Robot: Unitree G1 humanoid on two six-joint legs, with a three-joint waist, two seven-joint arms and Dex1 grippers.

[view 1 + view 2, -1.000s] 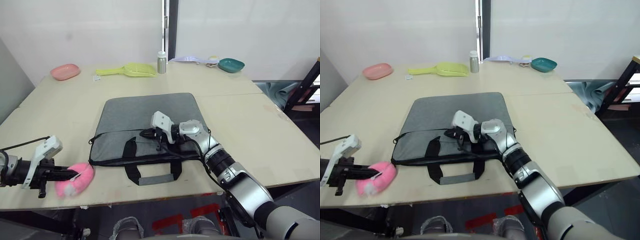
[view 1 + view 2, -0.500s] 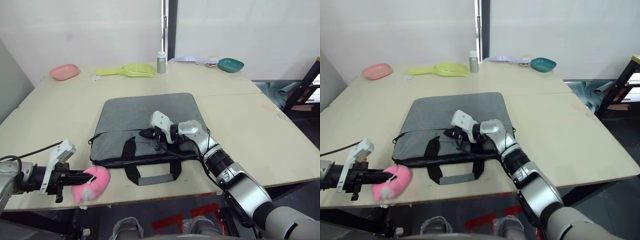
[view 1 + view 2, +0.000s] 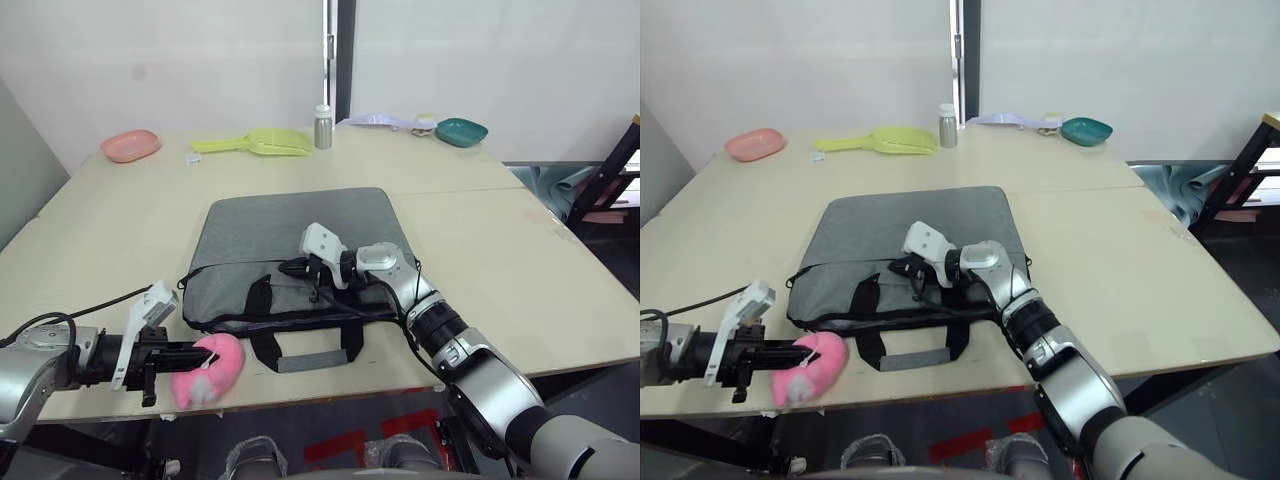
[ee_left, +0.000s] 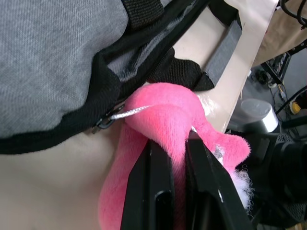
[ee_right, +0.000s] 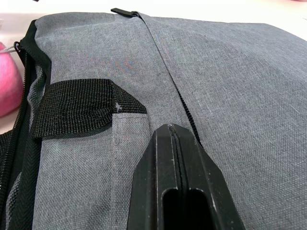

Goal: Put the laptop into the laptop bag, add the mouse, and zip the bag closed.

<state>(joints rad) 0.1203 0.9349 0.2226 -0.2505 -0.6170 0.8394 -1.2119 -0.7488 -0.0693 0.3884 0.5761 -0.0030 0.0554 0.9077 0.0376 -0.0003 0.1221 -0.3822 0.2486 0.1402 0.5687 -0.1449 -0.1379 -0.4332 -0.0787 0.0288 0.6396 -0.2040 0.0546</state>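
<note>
- The left gripper (image 3: 185, 351) is reaching in low along the near-left edge of the table (image 3: 520, 250), its forearm lying nearly level and pointing toward the bag's near-left corner.
- Its two black fingers (image 4: 153, 191) are clamping a pink plush toy (image 3: 208, 368); in the left wrist view the plush is bulging out on both sides of the fingers.
- The plush is sitting just beside the laptop bag (image 3: 290, 235), at the corner where a small silver zipper pull (image 4: 125, 112) is lying against the pink fabric.
- The right gripper (image 3: 292, 267) is stretching across from the right, elbow bent over the near edge, wrist resting above the bag's front half.
- Its fingers are pressed together with nothing between them, tips lying on the grey fabric just beside the zipper line (image 5: 180, 98) in the right wrist view.
- The laptop bag is lying flat in the middle of the table, handles (image 3: 305, 350) toward the near edge; one handle is hanging close to the table's rim.
- Along the bag's near side the black zipper track (image 5: 19, 139) is gaping a little.
- To the right of the bag the tabletop is offering wide bare room.
- Well apart along the far edge are sitting a pink dish (image 3: 130, 144), a yellow-green scoop (image 3: 255, 141), a small metal bottle (image 3: 323, 126) and a teal bowl (image 3: 461, 130).
</note>
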